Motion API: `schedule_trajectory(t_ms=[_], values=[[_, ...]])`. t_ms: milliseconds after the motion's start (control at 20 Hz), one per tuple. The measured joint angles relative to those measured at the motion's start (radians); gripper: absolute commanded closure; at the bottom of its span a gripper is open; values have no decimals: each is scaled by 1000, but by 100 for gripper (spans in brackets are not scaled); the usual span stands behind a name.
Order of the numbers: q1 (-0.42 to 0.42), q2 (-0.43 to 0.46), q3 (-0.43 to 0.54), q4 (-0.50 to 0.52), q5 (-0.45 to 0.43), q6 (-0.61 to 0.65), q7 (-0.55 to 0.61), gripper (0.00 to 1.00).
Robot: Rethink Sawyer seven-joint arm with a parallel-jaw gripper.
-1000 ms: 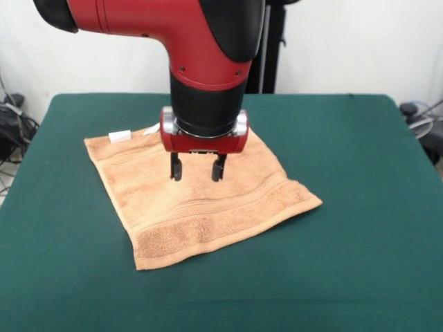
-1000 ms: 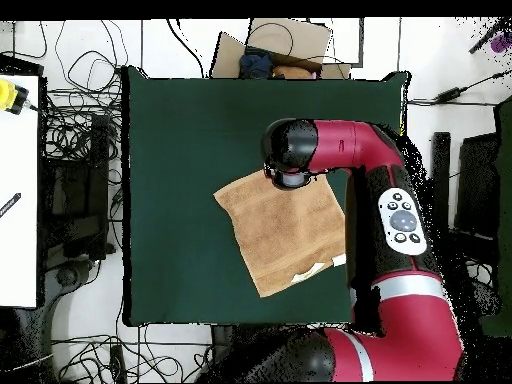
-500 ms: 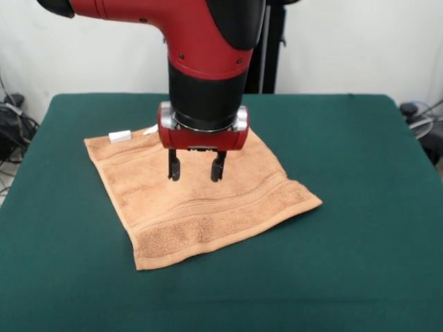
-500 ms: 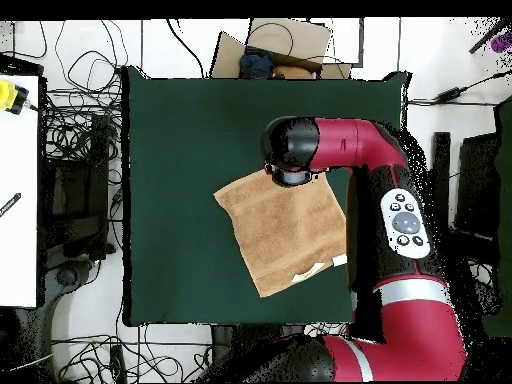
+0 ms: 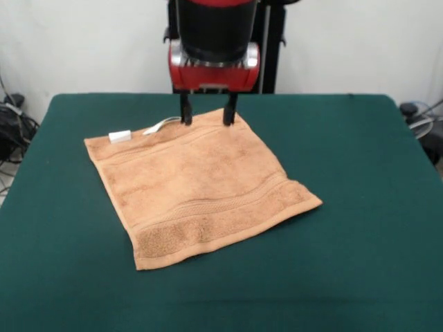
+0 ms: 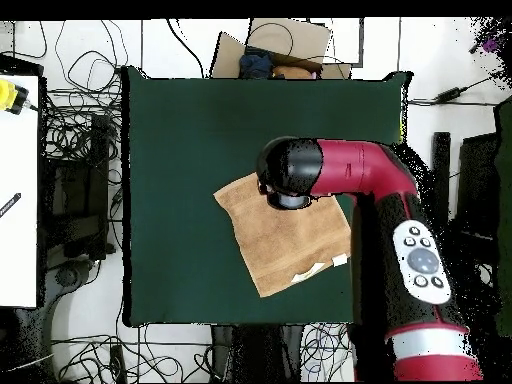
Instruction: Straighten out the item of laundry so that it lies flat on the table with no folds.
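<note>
The tan-orange towel lies spread flat on the dark green table, turned like a diamond, with woven border bands near its front edge. Its white label and white loop sit at the far left corner. My gripper hangs open and empty above the towel's front half, raised clear of the cloth. In the overhead view the towel lies at the table's middle, partly under my arm, which hides the gripper.
A cardboard box with items stands beyond the table's far edge in the overhead view. Cables cover the floor on the left. A white desk stands at the far left.
My gripper has risen from above the towel's front part and drawn back toward the robot's side, still over the towel's front half. The towel has not moved.
</note>
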State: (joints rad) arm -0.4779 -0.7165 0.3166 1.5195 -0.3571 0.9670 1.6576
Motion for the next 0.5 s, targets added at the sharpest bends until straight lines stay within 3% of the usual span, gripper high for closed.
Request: schedule_trajectory(t_ms=[150,500], values=[[-2,-93,0,84,37,13,0,0],[-2,-222,0,175,71,20,0,0]])
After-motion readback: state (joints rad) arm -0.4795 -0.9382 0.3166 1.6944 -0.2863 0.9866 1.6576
